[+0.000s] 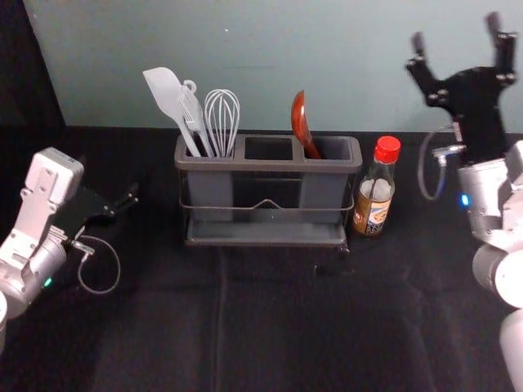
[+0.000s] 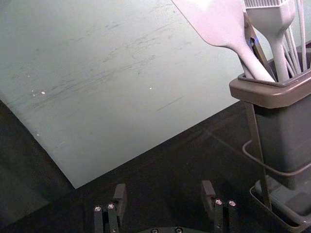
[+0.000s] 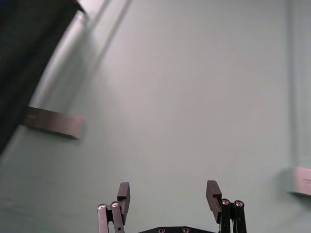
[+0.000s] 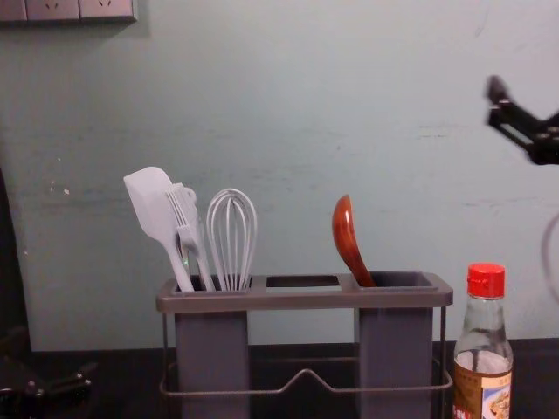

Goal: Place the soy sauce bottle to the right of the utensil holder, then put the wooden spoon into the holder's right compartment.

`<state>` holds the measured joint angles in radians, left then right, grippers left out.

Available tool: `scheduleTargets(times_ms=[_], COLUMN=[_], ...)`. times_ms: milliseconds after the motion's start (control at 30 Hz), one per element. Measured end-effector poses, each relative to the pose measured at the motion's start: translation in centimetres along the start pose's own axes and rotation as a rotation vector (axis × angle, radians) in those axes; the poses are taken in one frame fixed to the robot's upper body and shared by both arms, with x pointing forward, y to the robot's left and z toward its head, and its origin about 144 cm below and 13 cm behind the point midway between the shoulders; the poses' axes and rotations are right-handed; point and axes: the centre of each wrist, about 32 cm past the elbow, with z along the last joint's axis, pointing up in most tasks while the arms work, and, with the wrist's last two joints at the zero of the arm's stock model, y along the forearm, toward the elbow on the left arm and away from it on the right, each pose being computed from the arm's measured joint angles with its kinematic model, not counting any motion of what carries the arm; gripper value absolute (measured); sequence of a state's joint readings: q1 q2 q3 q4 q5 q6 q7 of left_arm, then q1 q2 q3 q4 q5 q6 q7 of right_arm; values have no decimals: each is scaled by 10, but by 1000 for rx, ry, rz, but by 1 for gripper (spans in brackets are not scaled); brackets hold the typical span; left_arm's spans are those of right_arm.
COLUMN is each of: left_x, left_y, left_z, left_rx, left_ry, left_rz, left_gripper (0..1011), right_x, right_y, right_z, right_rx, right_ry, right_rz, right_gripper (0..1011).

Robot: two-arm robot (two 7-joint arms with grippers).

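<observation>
Spoon [image 1: 300, 122], glossy wood, in holder [image 1: 265, 165], left tool [image 1: 124, 201] low, right tool [image 1: 456, 34] raised, both agape

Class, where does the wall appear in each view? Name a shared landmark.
Head view: wall across the top, beyond the utensil holder.
Left wrist view: behind the white spatula and open left gripper.
Right wrist view: across the middle, beyond the open right gripper.
Chest view: from the top to below the holder's rim.
Landmark: the utensil holder, shared by head, left wrist, chest views.
</observation>
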<state>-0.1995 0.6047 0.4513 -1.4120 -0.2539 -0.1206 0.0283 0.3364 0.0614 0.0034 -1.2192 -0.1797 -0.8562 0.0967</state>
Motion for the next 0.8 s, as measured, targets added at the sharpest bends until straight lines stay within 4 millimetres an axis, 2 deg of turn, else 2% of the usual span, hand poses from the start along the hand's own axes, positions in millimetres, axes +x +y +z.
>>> scheduleTargets(times_ms=[367, 567, 800], left_x=[0, 0, 0], left_y=[0, 0, 0], left_z=[0, 0, 0], left_rx=[0, 0, 0], left_ry=[0, 0, 0], left_rz=[0, 0, 0], left_gripper=[1005, 1005, 1005], right_x=[16, 20, 26], right_y=[-25, -31, -28], right_z=[-5, 5, 20], right_rx=[-140, -322, -579], right_ry=[-85, -94, -52], right_rz=[-68, -62, -40], right_gripper=[1004, 1004, 1004])
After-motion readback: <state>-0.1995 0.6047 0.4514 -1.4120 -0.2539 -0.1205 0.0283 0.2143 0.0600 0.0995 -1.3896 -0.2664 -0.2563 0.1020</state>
